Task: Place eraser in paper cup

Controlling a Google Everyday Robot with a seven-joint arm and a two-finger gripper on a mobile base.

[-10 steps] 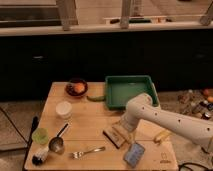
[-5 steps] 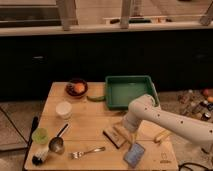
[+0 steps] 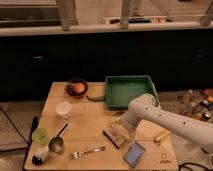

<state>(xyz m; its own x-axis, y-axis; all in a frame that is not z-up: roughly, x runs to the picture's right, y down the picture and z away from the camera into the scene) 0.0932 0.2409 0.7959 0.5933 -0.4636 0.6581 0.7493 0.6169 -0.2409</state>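
Observation:
The eraser (image 3: 114, 136), a small block with a tan top and a dark base, lies on the wooden table (image 3: 90, 122) right of centre. My gripper (image 3: 122, 128) is at the end of the white arm (image 3: 165, 120), right over the eraser's right end and touching or nearly touching it. The white paper cup (image 3: 63, 109) stands upright at the left, well apart from the eraser and gripper.
A green tray (image 3: 129, 91) is at the back right, a dark bowl with an orange (image 3: 76, 88) at the back left, and a green vegetable (image 3: 96, 98) between them. A blue-grey pad (image 3: 134, 153), fork (image 3: 87, 151), metal scoop (image 3: 57, 144), green cup (image 3: 40, 136) and yellow object (image 3: 162, 136) lie along the front.

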